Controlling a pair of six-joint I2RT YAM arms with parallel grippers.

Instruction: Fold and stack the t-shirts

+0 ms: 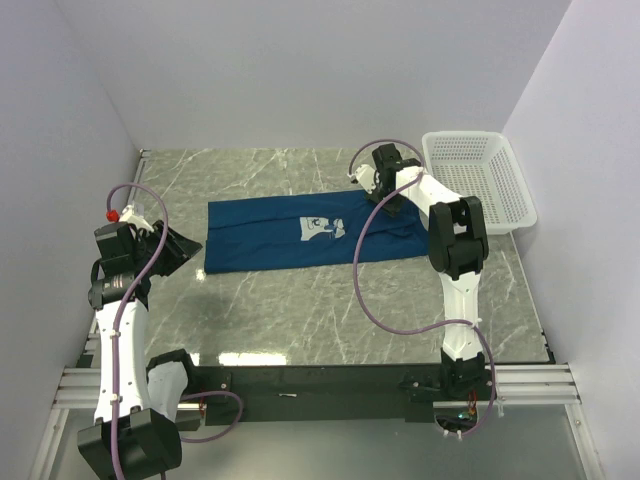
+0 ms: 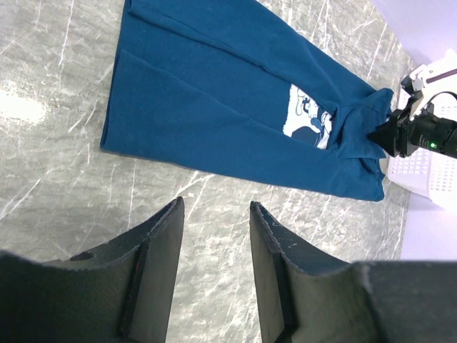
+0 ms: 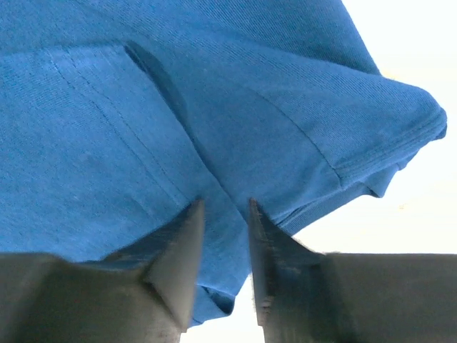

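Observation:
The dark blue t-shirt (image 1: 270, 235) lies flat across the middle of the marble table, folded into a long band, its white print (image 1: 318, 228) facing up. My right gripper (image 1: 388, 207) points down onto the shirt's right end near a sleeve. In the right wrist view its jaws (image 3: 225, 204) stand slightly apart with a loose ridge of blue cloth (image 3: 228, 128) between them. From the left wrist view the cloth (image 2: 214, 93) bunches up at the right gripper's tip (image 2: 375, 134). My left gripper (image 2: 214, 207) hovers open and empty over bare table, left of the shirt's hem.
A white mesh basket (image 1: 478, 180) stands at the back right corner, just beyond the right arm, and shows in the left wrist view as the basket (image 2: 421, 171). White walls close in the table on three sides.

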